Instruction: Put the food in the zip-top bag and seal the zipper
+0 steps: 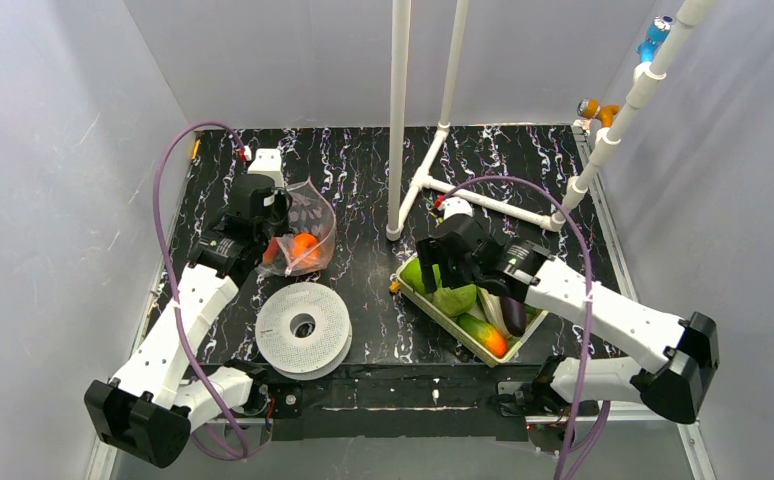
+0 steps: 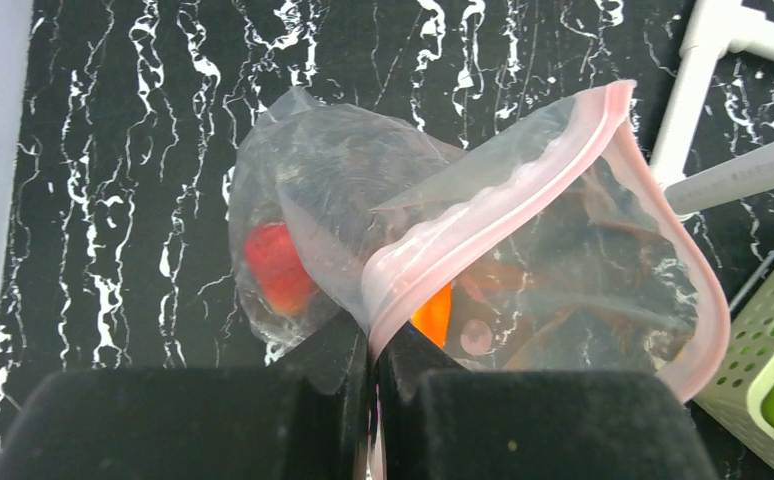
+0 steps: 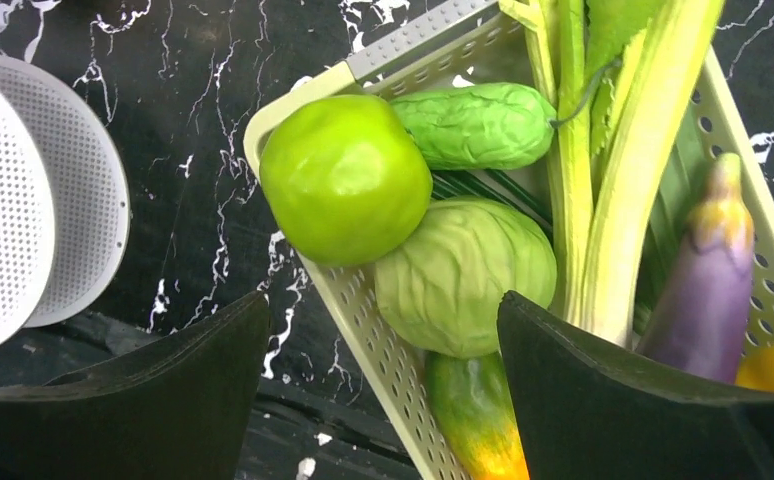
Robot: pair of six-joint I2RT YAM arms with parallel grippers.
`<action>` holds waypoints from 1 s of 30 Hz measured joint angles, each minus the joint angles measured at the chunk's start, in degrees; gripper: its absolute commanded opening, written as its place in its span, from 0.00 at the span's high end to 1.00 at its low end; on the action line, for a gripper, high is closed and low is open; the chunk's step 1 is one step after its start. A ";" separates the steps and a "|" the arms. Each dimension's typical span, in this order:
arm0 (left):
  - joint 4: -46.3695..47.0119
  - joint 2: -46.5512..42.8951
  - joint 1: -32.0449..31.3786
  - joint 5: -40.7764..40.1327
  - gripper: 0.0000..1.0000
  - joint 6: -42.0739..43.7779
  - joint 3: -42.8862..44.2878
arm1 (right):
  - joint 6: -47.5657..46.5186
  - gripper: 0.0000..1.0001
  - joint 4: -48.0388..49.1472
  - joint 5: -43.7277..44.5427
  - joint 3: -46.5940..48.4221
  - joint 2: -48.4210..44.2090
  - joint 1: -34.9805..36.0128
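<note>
My left hand [image 2: 371, 400] is clenched on the zipper [image 2: 483, 215] of the zip-top bag [image 2: 563, 290], at ten o'clock on the worktop [image 1: 363, 170]. It pinches one corner so the mouth gapes toward three o'clock for loading. A red piece [image 2: 275, 268] and an orange [image 2: 433, 315] sit inside. My right hand [image 3: 383, 390] hangs released over the tray [image 3: 413, 38] at four o'clock, straddling the cabbage [image 3: 463, 275] beside the green apple [image 3: 345, 178], likely my next pick.

A robotics lab's test cell, as I see it: bare grey-white panels [image 1: 53, 150] close in on three sides of my right gripper [image 3: 383, 400], a black, white-veined tabletop [image 3: 193, 150] lies under it, a white PVC pipe frame [image 1: 399, 120] stands just beyond it, and my own white arm [image 1: 603, 305] is bolted down behind it.
</note>
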 measured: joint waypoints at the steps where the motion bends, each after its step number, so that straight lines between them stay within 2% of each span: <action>1: 0.64 -0.29 0.00 0.43 1.00 -0.26 -0.40 | 0.00 0.09 0.29 0.27 0.00 1.08 0.00; 8: 2.41 -0.71 -0.02 1.59 1.00 -1.25 -2.38 | -0.42 0.08 2.01 0.55 0.00 8.31 0.00; 21: 3.25 -0.19 -0.07 3.02 1.00 -1.77 -2.39 | -2.20 0.11 9.43 -1.16 0.11 13.48 0.00; 25: 3.28 0.31 -0.09 3.53 1.00 -1.90 -2.39 | -2.59 0.21 10.37 -0.78 0.11 14.69 -0.03; 30: 3.27 0.41 -0.09 3.94 1.00 -2.04 -2.39 | -3.07 0.40 10.90 -1.02 0.11 15.05 -0.24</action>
